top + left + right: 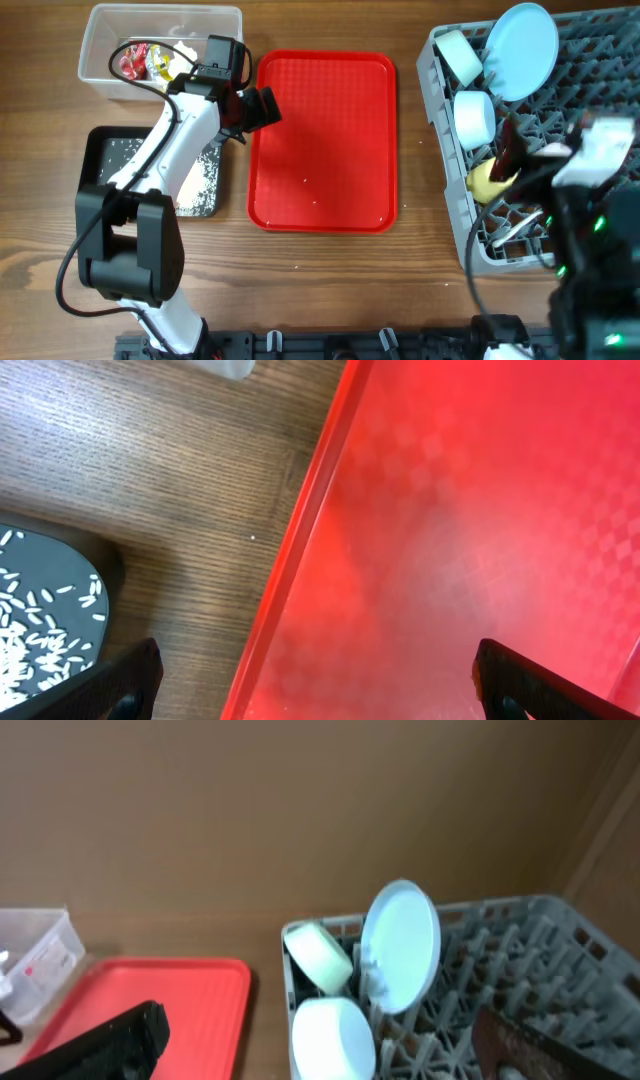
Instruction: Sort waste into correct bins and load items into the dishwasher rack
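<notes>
Plate (pixel 525 50) and two bowls (pixel 472 118) in rack (pixel 600 60), frame right.
Left jaws and right jaws gape wide, holding nothing.

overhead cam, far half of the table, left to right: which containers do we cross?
clear tub → red serving tray → dishwasher rack. The black tray lies nearer, in the same column as the tub, so it is left out.

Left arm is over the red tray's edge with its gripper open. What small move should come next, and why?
Probably lift the left gripper back clear of the red tray. It is open and holds nothing, the tray shows only tiny specks, wrappers sit in the clear tub, and rice is in the black tray.
</notes>
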### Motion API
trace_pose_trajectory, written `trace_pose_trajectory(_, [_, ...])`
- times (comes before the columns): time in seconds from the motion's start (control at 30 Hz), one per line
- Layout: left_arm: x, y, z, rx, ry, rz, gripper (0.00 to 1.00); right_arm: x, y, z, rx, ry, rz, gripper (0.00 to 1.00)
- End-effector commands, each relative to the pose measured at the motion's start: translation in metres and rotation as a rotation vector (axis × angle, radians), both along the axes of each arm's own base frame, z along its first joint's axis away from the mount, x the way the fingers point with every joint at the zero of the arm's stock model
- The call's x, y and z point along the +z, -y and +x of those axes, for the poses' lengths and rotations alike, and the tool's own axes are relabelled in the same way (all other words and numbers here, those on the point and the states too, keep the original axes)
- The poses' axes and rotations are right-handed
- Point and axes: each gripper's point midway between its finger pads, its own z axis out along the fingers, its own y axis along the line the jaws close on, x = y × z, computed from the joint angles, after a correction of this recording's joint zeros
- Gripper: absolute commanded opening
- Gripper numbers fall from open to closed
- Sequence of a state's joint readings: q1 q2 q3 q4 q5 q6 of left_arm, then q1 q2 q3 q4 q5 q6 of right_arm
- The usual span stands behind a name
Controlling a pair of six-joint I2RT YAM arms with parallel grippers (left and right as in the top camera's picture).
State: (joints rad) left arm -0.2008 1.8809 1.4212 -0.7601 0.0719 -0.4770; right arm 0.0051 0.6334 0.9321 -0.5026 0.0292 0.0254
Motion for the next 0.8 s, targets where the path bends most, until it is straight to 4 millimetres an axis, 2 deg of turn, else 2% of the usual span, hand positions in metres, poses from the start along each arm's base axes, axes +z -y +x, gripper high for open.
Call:
trace_pose_trajectory(0.0, [0.001,-0.002,0.0,0.006,0.004,0.008,1.0,-0.043,-0.006,-0.01,0.015,0.025,0.056,1.0])
trace_pose_trajectory(0.23, [0.001,-0.002,0.0,0.006,0.004,0.008,1.0,-0.087,-0.019,-0.013,0.068,0.138,0.083,1.0])
trace_pose_trajectory(0.47, [0.001,-0.002,0.0,0.006,0.004,0.008,1.0,-0.129,-0.019,-0.016,0.068,0.136,0.118,1.0])
trace_pose_trajectory(0.77, [0.001,-0.002,0.0,0.006,0.004,0.008,1.0,-0.146,-0.025,-0.016,0.098,0.246,0.133,1.0])
